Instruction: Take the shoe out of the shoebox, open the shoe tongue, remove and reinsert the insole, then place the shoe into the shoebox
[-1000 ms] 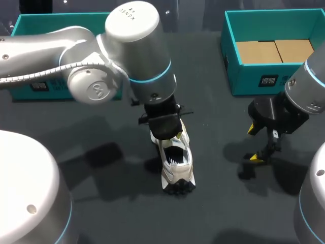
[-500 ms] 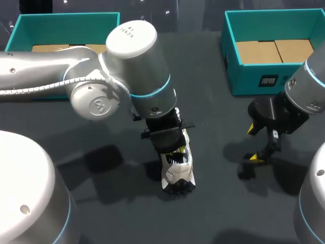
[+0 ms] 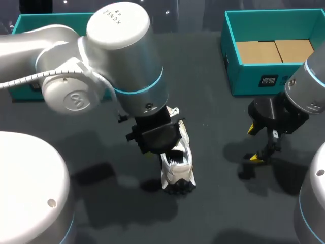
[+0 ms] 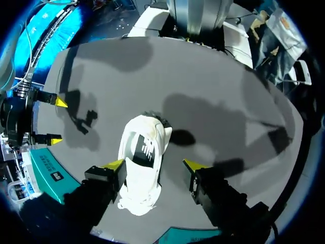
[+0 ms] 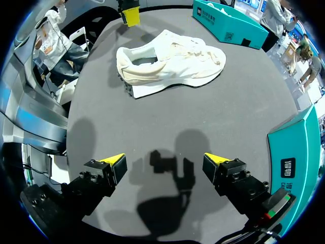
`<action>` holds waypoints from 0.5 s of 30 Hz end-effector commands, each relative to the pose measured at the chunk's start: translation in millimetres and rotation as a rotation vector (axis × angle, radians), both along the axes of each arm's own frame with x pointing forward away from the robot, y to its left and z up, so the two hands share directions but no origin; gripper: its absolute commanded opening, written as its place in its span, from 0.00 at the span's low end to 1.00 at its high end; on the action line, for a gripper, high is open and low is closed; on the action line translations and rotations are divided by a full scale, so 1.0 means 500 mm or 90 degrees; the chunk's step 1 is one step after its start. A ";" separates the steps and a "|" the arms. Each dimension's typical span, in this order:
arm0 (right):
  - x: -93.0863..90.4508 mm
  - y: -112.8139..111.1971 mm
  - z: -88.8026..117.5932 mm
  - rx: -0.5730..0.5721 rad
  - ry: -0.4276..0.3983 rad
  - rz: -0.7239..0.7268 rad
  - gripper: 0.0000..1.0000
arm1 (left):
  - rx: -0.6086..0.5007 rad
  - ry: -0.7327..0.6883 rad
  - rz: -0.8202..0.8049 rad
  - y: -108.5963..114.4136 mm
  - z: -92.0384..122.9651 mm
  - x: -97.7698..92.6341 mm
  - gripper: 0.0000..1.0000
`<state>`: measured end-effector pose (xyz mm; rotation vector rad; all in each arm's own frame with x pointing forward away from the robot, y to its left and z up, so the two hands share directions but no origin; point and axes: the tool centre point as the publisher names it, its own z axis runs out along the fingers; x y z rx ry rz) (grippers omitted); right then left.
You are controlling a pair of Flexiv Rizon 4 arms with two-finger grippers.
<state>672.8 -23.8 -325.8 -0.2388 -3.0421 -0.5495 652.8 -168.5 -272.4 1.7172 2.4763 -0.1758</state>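
The white shoe (image 3: 177,168) is seen upright on the dark counter (image 3: 213,213), outside the right shoebox (image 3: 274,56) and the left shoebox (image 3: 45,20), both teal and set at the back. The left tool (image 4: 153,164) is held above the shoe, its fingers spread wide, with one tip just beside the shoe's side. The right tool (image 5: 165,158) is also spread wide, over the counter and well apart from the shoe.

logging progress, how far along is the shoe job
Done: the shoe is out of the shoebox, on the table. In hand: left gripper open over it, gripping nothing; right gripper open, apart. To do: returning it to the box; the steps between can't be judged.
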 end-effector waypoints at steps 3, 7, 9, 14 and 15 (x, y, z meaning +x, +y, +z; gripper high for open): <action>-0.003 0.000 -0.001 -0.001 -0.002 0.000 1.00 | 0.048 -0.011 0.015 -0.017 0.035 -0.001 1.00; -0.003 0.000 -0.001 -0.001 -0.002 0.000 1.00 | 0.031 0.015 0.030 -0.013 0.030 -0.002 1.00; -0.003 0.000 -0.001 -0.001 -0.002 0.000 1.00 | 0.025 0.025 0.104 -0.008 0.020 -0.013 1.00; -0.003 0.000 -0.001 -0.001 -0.002 0.000 1.00 | 0.188 0.114 0.486 -0.010 0.010 -0.016 1.00; -0.003 0.000 -0.001 -0.001 -0.002 0.000 1.00 | 0.188 0.114 0.486 -0.010 0.010 -0.016 1.00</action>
